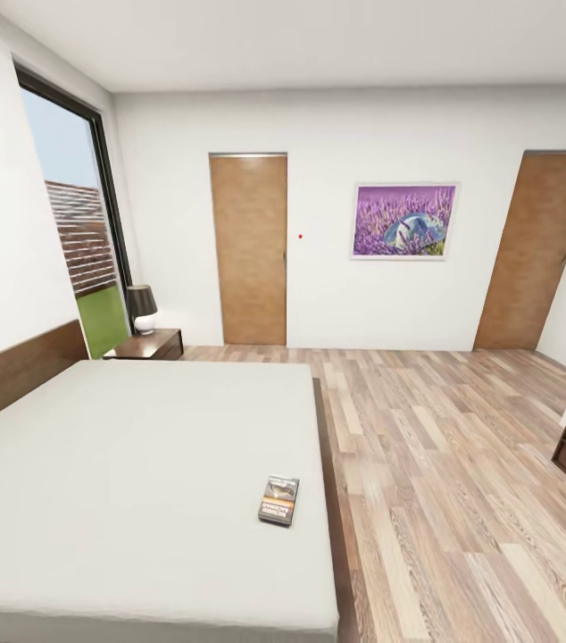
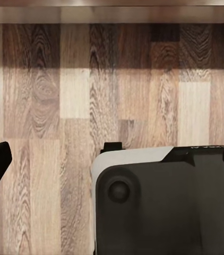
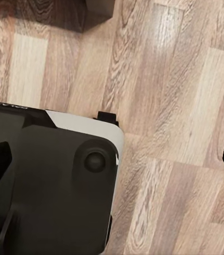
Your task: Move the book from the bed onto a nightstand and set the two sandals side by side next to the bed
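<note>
white mattress of the bed [image 1: 122, 464] lies nearest; the book [image 1: 278, 500] rests flat by its right edge, within reach from the floor [image 1: 444, 464]; the nightstand [image 1: 149, 344] (lamp [image 1: 142, 308] on it) waits by the headboard; both grippers hang floorward, fingertips spread, empty.

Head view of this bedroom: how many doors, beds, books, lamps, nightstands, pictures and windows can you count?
Doors: 2, one left of the picture, one right of it
Bed: 1
Book: 1
Lamp: 1
Nightstand: 1
Lavender picture: 1
Window: 1
Total: 8
</note>
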